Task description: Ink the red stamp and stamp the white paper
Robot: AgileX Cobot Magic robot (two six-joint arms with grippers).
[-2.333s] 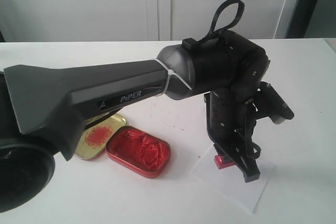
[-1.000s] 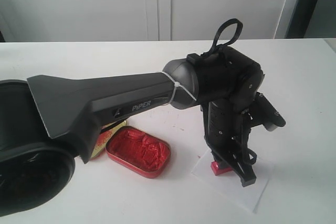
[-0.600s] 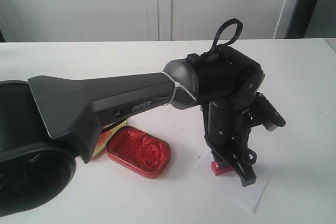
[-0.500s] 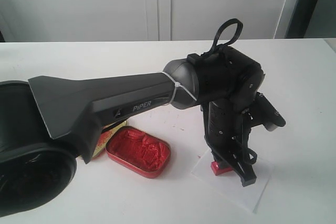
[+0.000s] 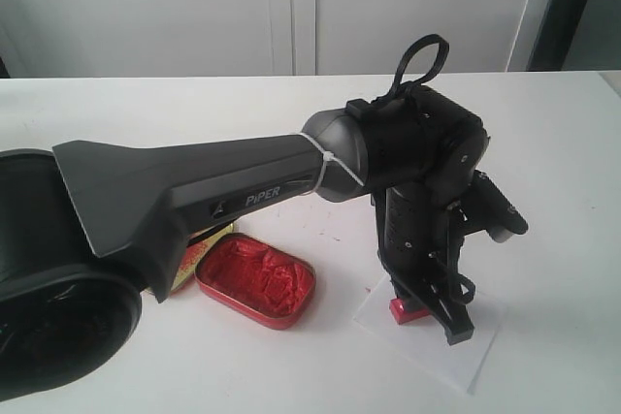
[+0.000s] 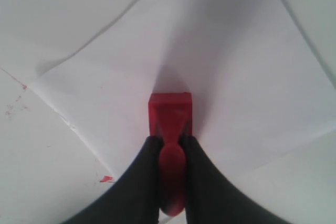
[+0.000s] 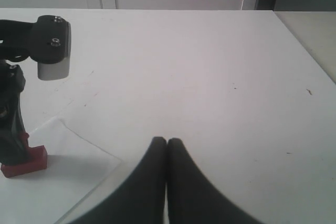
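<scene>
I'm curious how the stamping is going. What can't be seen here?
- Inked face of the red stamp and any mark beneath it on the white paper: covered by the stamp itself, all views.
- The gold lid: exterior view, mostly behind the left arm.
- The right gripper: only shut tips show; right wrist view's edge cuts it.

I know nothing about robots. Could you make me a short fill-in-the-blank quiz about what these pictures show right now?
1. The left end effector is shut on the red stamp, gripping it by its ____.
2. The stamp's base sits on the white paper, away from the open tin of ____ ink paste.
3. The right end effector is shut and holds ____.

Missing words: handle; red; nothing.
</scene>
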